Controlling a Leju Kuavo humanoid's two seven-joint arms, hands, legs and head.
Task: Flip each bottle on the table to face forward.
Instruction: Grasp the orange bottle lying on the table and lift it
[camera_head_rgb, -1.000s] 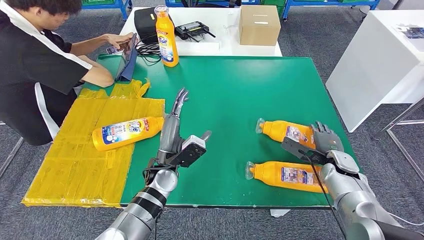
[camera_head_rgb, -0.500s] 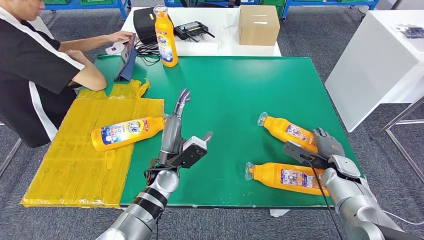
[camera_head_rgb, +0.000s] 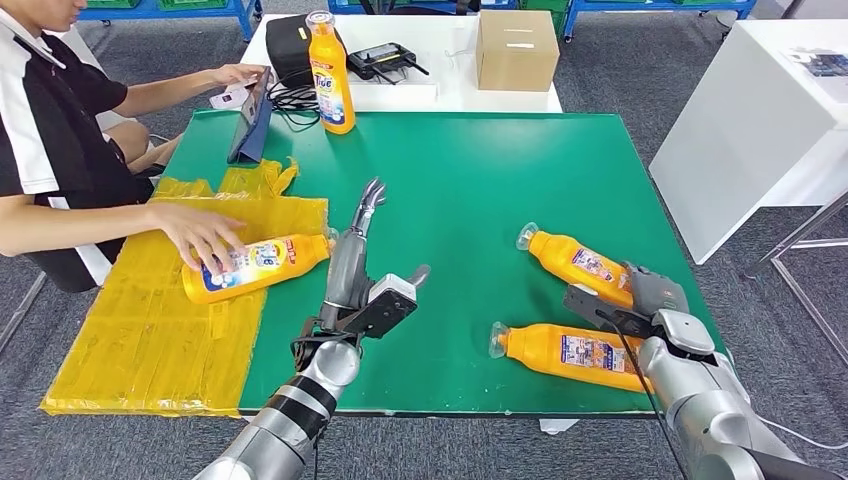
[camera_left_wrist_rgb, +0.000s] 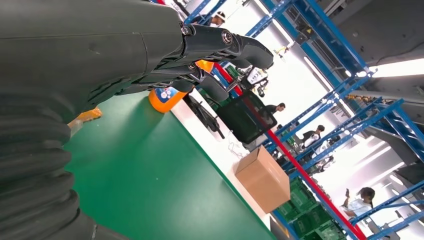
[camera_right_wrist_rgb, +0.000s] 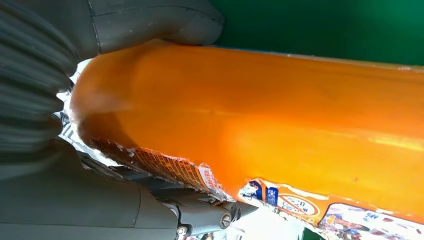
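Observation:
Four orange bottles are in the head view. One stands upright (camera_head_rgb: 332, 75) at the far edge of the green table (camera_head_rgb: 470, 180). Another (camera_head_rgb: 255, 267) lies on the yellow sheet (camera_head_rgb: 150, 320) with a person's hand (camera_head_rgb: 203, 238) on it. Two lie at the right: a farther one (camera_head_rgb: 572, 261) and a nearer one (camera_head_rgb: 570, 352). My right hand (camera_head_rgb: 652, 292) grips the base of the farther one; the right wrist view shows that bottle (camera_right_wrist_rgb: 275, 110) between thumb and fingers (camera_right_wrist_rgb: 200, 215). My left hand (camera_head_rgb: 352, 250) is open over the table's middle, fingers (camera_left_wrist_rgb: 220, 45) stretched out straight, just right of the sheet's bottle.
A seated person leans in at the left with a tablet (camera_head_rgb: 252, 118) on the table's far left corner. On the white table behind sit a cardboard box (camera_head_rgb: 518, 48), a black bag (camera_head_rgb: 290, 45) and cables. Another white table (camera_head_rgb: 760, 120) stands to the right.
The person's hand has reached onto the bottle on the yellow sheet. My right hand has drawn slightly nearer, and the farther right bottle has swung to a slightly steeper slant. The left hand has barely moved.

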